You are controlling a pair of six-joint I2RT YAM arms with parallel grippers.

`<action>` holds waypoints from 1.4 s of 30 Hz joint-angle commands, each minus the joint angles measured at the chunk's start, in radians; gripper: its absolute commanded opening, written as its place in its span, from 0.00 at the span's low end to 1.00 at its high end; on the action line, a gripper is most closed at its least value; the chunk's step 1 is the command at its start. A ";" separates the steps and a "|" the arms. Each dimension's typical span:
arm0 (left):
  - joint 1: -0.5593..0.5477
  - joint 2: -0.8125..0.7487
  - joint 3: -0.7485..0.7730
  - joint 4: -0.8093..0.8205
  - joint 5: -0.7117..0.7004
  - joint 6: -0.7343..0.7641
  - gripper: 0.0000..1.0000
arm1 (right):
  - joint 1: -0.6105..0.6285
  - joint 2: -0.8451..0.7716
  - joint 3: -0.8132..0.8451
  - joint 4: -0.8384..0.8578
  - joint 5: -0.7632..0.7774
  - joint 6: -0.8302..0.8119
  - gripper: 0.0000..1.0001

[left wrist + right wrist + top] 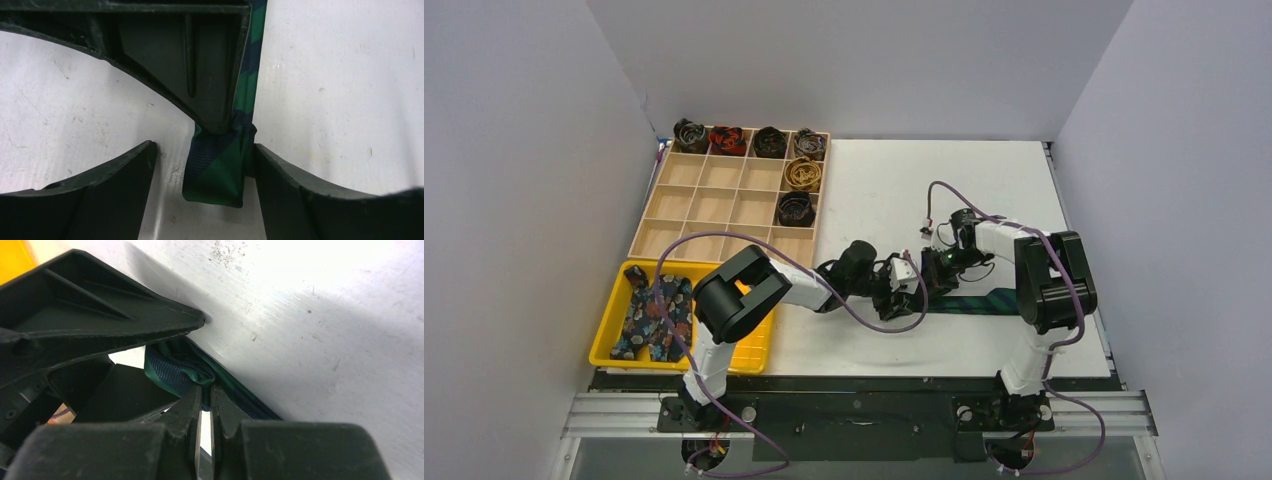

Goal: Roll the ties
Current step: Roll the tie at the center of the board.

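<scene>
Where the green-navy plaid tie lies at 5 o'clock on the table: likely soft, light, slippery. Right gripper clamped on its folded end; left gripper jaws apart, straddling. Best hold: fold edges.

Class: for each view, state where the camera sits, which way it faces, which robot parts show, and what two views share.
Top external: above and behind the robot, facing down at the table; the left arm and right arm show.
Left wrist: on the left arm, looking down past the open left gripper at the table.
Right wrist: on the right arm, looking low along the right gripper, shut on the plaid tie.
Shared: both wrist views show that tie and the other gripper's finger.
</scene>
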 commanded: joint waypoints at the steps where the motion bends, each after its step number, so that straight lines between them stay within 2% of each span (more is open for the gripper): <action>1: -0.004 0.026 -0.016 -0.062 -0.035 0.022 0.61 | 0.009 -0.078 -0.011 0.038 0.014 -0.032 0.00; 2: -0.003 0.021 -0.023 -0.062 -0.034 0.037 0.55 | 0.008 -0.092 -0.011 0.027 0.008 -0.036 0.00; 4: -0.002 0.010 -0.041 -0.065 -0.030 0.047 0.45 | 0.008 -0.109 -0.011 0.012 -0.009 -0.046 0.06; 5: 0.000 0.005 -0.044 -0.066 -0.026 0.044 0.42 | 0.007 -0.115 -0.011 0.009 -0.018 -0.049 0.10; 8: 0.001 0.003 -0.047 -0.075 0.000 0.031 0.32 | 0.006 -0.130 -0.017 0.000 -0.015 -0.053 0.12; 13: 0.001 0.002 -0.038 -0.082 0.018 0.008 0.27 | 0.001 -0.125 -0.010 -0.022 -0.019 -0.056 0.12; 16: 0.004 0.001 -0.032 -0.098 0.025 0.006 0.23 | 0.000 -0.125 -0.002 -0.041 -0.022 -0.079 0.17; 20: 0.011 0.006 -0.020 -0.112 0.034 -0.003 0.21 | -0.002 -0.117 0.000 -0.053 -0.009 -0.083 0.18; 22: 0.015 0.008 -0.014 -0.113 0.042 -0.009 0.21 | -0.004 -0.118 0.003 -0.056 -0.009 -0.085 0.25; 24: 0.016 0.011 -0.010 -0.116 0.045 -0.009 0.20 | -0.005 -0.115 0.004 -0.056 -0.009 -0.088 0.20; 25: 0.015 0.011 -0.007 -0.120 0.046 -0.009 0.19 | -0.004 -0.113 0.006 -0.056 -0.009 -0.090 0.10; 27: 0.017 0.012 -0.004 -0.123 0.048 -0.010 0.19 | -0.006 -0.101 0.010 -0.056 -0.004 -0.096 0.00; 29: 0.020 0.009 -0.010 -0.114 0.049 -0.010 0.23 | -0.006 -0.086 0.013 -0.055 0.012 -0.103 0.00; 33: 0.022 -0.006 -0.031 -0.076 0.042 -0.009 0.45 | -0.006 -0.051 0.016 -0.046 0.029 -0.101 0.00; 34: 0.022 -0.007 -0.031 -0.073 0.040 -0.005 0.54 | -0.005 -0.041 0.017 -0.045 0.030 -0.100 0.00; 36: 0.022 -0.010 -0.032 -0.064 0.034 0.002 0.63 | -0.007 -0.032 0.018 -0.046 0.034 -0.101 0.00; 38: 0.020 -0.008 -0.026 -0.048 0.034 0.015 0.67 | -0.009 -0.028 0.016 -0.046 0.038 -0.101 0.00; 42: 0.009 0.011 0.010 -0.045 0.036 0.024 0.69 | -0.015 -0.028 0.017 -0.050 0.021 -0.100 0.00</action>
